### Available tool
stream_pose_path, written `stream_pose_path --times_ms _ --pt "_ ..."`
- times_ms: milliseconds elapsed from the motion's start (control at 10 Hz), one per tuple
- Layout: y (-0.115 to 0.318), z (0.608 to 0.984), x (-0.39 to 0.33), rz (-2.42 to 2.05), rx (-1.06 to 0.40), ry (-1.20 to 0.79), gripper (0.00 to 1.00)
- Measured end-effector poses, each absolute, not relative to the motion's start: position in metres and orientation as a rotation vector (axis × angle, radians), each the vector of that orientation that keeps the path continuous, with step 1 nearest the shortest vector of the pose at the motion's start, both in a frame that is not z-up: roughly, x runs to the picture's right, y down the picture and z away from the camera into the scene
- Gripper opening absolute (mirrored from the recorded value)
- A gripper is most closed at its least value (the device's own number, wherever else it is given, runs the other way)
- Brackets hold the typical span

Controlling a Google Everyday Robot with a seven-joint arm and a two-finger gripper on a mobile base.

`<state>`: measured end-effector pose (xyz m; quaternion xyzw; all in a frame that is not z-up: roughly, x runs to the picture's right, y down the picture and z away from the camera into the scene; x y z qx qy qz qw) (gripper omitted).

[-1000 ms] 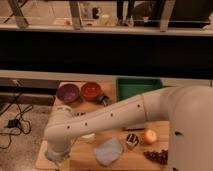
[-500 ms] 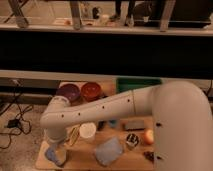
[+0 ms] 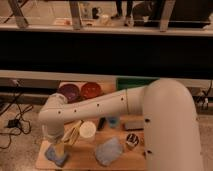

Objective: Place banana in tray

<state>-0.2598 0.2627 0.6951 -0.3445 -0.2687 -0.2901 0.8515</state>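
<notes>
Green plastic marks the goal: the tray (image 3: pixel 131 82) sits at about 1 o'clock on the table (image 3: pixel 82 160), and only a strip of it shows above the white arm (image 3: pixel 115 105) that lies across the middle of the view. The banana (image 3: pixel 74 133) is not in it. As far as I can make out, it is the pale, dark-edged sliver lying slantwise on the wood, just beside the cup (image 3: pixel 87 130) at the cup's 9 o'clock, though I would not swear to it. The gripper (image 3: pixel 59 148) hangs low at the table's 7 o'clock corner, pointing down. It is close to the banana, at the banana's 7 o'clock, and just above a blue cloth (image 3: pixel 54 157); whether it touches either I cannot tell. Its jaws are spread wide and nothing shows between them, so the fruit looks ungrasped. A purple bowl (image 3: pixel 69 92) and a red bowl (image 3: pixel 92 90) stand side by side at 11 o'clock, well apart from the gripper, and a pale cloth (image 3: pixel 109 151) lies at 6 o'clock. By my reading the task is at its very start: the reach is nearly made, but the pinch, the lift, the carry across to 1 o'clock and the release over the tray are all left to do. That carry will have to pass the cup and the bowls.
</notes>
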Motion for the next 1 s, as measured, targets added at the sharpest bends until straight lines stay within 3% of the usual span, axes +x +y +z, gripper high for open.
stream_pose_path --times_ms 600,1000 --pt "0.242 0.749 -0.23 -0.583 -0.749 -0.522 0.8" --pt "0.253 0.773 -0.186 -0.532 -0.782 -0.519 0.8"
